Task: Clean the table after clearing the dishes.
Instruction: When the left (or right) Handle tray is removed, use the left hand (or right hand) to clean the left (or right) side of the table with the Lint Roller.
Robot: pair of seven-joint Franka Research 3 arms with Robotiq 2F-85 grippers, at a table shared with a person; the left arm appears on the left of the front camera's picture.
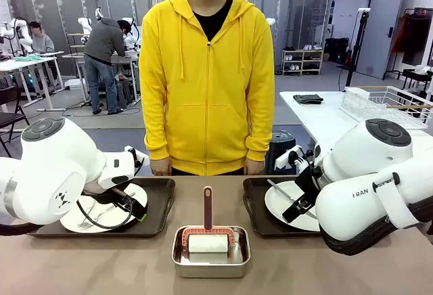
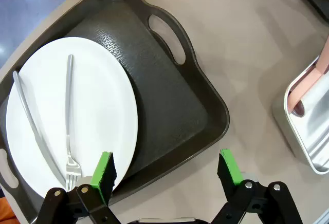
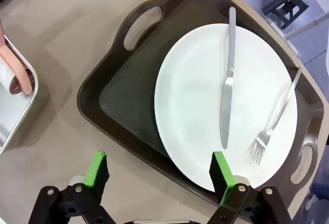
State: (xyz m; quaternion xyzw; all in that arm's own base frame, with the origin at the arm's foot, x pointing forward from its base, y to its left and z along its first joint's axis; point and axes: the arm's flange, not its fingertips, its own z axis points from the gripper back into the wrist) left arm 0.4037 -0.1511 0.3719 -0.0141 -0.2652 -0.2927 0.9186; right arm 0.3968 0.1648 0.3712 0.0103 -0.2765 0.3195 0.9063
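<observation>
Front view: the matte taupe table (image 1: 101,268) spans the near ground, and a person (image 1: 206,72) in a yellow hooded top stands at its far edge. The left tray (image 1: 161,203) and the right tray (image 1: 254,207) lie at the far left and far right. Both are dark rectangles with rounded corners, raised rims and slot handles. Between them, nearer the camera, sits a small square steel pan (image 1: 210,260) holding a white roller (image 1: 208,243) with a pink handle that stands upright.

In the left wrist view, the left tray's floor looks pebbled. A smooth round white plate (image 2: 97,106) lies toward one end of it, with a silver knife (image 2: 33,126) and fork (image 2: 68,121) resting on it, converging at one end. The left gripper (image 2: 167,168) hangs above the tray's rim, its green pads spread wide and clasping nothing.

In the right wrist view, a second plate (image 3: 190,95) carries another knife (image 3: 229,80) and another fork (image 3: 277,116), spaced apart. The right gripper (image 3: 159,171) hovers over that tray's edge, its jaws likewise fully parted and empty.
</observation>
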